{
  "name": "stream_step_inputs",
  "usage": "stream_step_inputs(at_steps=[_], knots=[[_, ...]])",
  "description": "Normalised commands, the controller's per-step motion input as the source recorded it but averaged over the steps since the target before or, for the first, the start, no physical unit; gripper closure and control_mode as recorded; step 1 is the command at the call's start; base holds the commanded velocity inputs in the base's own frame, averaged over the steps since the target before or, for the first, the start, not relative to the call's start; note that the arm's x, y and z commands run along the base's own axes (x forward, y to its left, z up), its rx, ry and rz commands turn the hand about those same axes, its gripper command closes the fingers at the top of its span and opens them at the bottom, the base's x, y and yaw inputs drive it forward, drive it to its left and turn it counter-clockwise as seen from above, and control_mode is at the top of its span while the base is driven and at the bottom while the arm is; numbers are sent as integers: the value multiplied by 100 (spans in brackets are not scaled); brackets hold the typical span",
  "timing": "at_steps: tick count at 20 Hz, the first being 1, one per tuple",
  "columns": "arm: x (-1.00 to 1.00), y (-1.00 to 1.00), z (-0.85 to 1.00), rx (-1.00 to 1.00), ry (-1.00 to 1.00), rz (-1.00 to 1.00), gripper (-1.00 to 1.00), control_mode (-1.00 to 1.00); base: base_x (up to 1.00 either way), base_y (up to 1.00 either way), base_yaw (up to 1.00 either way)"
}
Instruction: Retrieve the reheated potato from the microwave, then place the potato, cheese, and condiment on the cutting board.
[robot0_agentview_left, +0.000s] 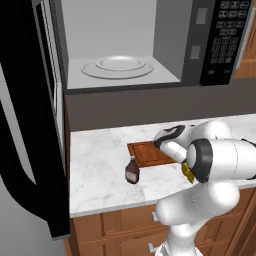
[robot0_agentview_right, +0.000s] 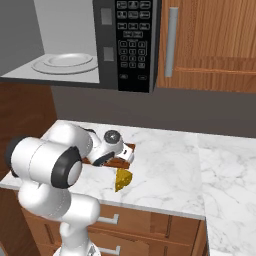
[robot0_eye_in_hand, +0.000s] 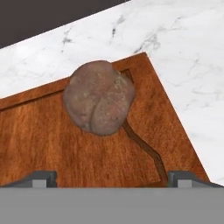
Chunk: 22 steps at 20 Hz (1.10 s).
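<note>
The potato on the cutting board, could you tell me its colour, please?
Dull mottled brown; the potato shows best in the hand view.

**Even, flat rendered light across all three views**

We are seeing soft, uniform brightness with no clear source. The marble counter (robot0_agentview_left: 100, 165) is reading bright without glare, and the microwave (robot0_agentview_left: 120, 45) interior is glowing pale grey beside its near-black door. Shadows are barely showing (only faint darkening beneath the cabinets). Edges are looking slightly jagged and coarse, yet nothing is blurring. In the hand view the potato (robot0_eye_in_hand: 99, 97) is appearing sharp, its skin texture a little smeared.
</note>
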Motion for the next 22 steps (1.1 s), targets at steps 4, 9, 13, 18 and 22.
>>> stream_step_inputs(at_steps=[4,9,13,18,22], knots=[[-10,0,22,-2,-6,-10,-100,-100,0,0,0],[-16,0,29,-2,0,-14,-100,-100,0,0,0],[-19,0,34,-2,0,-15,-100,-100,0,0,0],[-6,-1,42,-1,1,-13,-100,-100,0,0,0],[-17,-4,40,0,4,-8,-100,-100,0,0,0]])
